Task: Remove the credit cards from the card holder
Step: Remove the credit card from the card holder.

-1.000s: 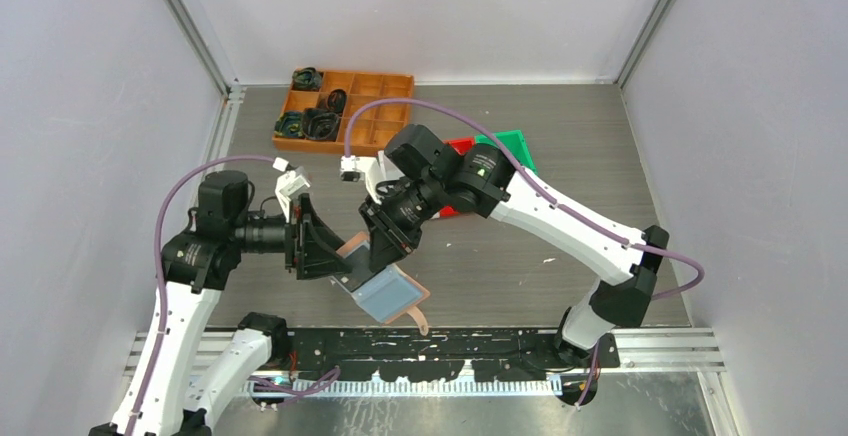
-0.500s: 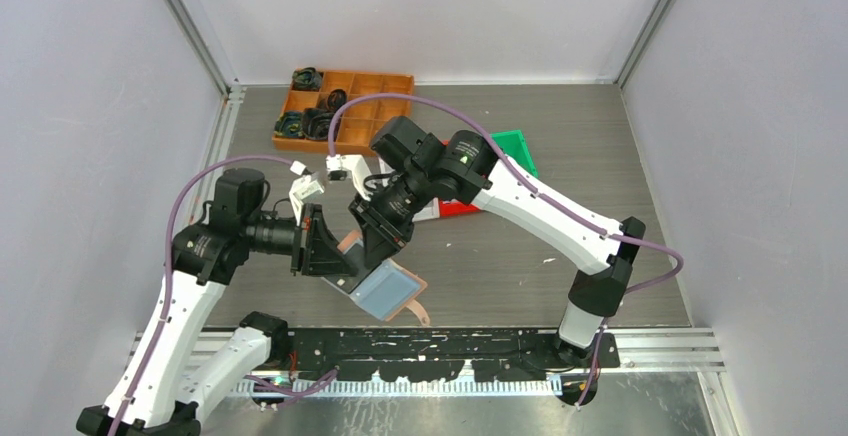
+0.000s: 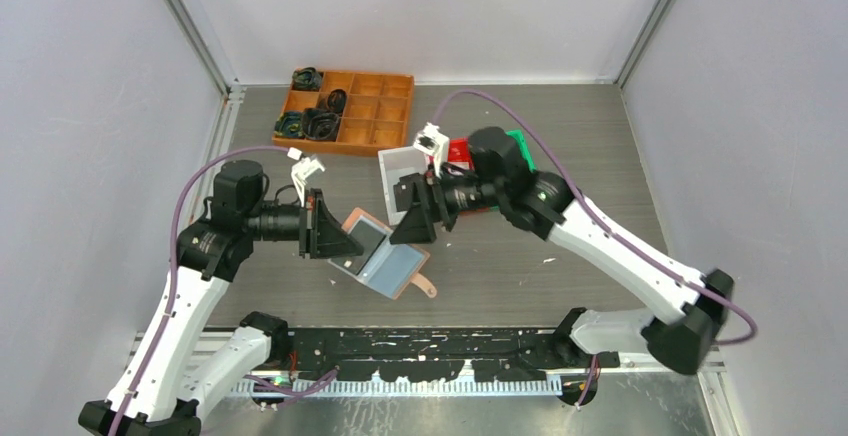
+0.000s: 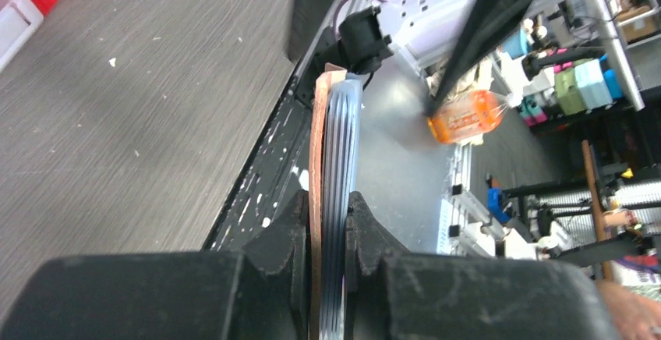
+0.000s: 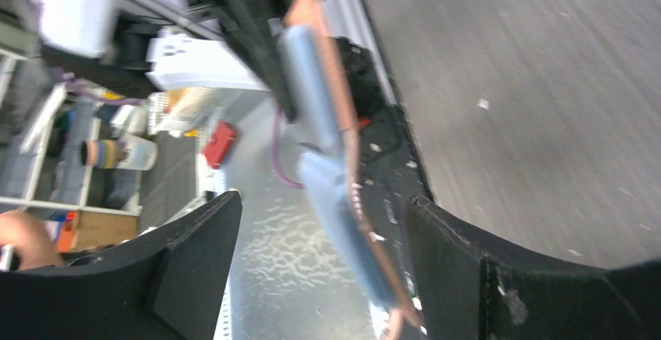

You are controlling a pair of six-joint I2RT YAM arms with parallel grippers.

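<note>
The left gripper (image 3: 345, 252) is holding the card holder (image 3: 388, 264) up above the near middle of the table (image 3: 560, 146). Its fingers (image 4: 284, 250) are pressing narrowly on the holder's left edge. The holder is hanging open, with its bluish sleeves (image 3: 382, 272) facing up and its snap tab pointing toward the near edge.

Dark cards are showing outside the holder, in the white tray on the table, so removal is judged as already under way. The pictures do not show how many cards the sleeves are carrying.

The right gripper (image 3: 412, 221) is hovering just beside the holder's far right edge with its fingers (image 5: 195, 254) spread wide and empty. In the right wrist view the holder is appearing edge-on between them, touching neither finger.
</note>
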